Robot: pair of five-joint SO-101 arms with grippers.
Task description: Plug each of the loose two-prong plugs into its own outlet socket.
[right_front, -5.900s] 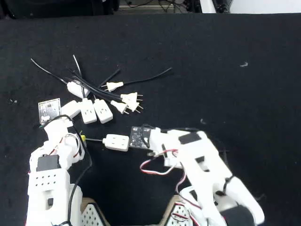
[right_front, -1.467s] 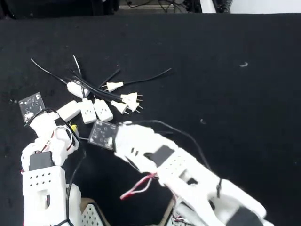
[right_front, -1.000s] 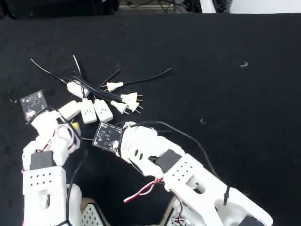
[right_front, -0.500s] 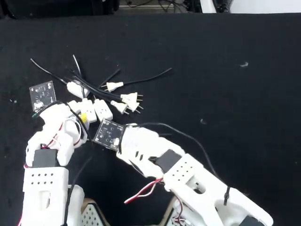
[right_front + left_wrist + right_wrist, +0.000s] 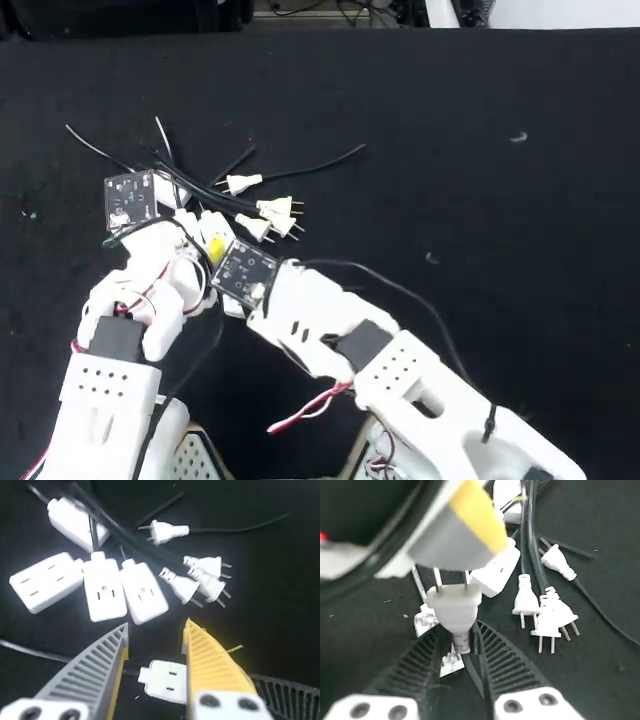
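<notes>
My left gripper (image 5: 156, 627) stands open, grey and yellow fingers either side of a loose white socket (image 5: 165, 681) lying on the black table. My right gripper (image 5: 457, 636) is shut on a white two-prong plug (image 5: 454, 606), held by its tail with the prongs pointing at the left gripper's yellow finger (image 5: 476, 511). In the high view the left gripper (image 5: 207, 250) and the right arm's wrist (image 5: 245, 270) are close together beside the pile. Three more sockets (image 5: 105, 590) lie side by side, and loose plugs (image 5: 205, 577) lie beyond them.
Black cords (image 5: 300, 168) fan out from the pile toward the table's back left. One plug (image 5: 240, 183) lies apart at the pile's far side. A fourth socket (image 5: 75, 520) sits under the cords. The black table (image 5: 480, 200) spreads out to the right.
The left arm has swung right and forward, up to the sockets and over the loose one. The right arm's wrist has shifted well up and left, toward the left gripper.
</notes>
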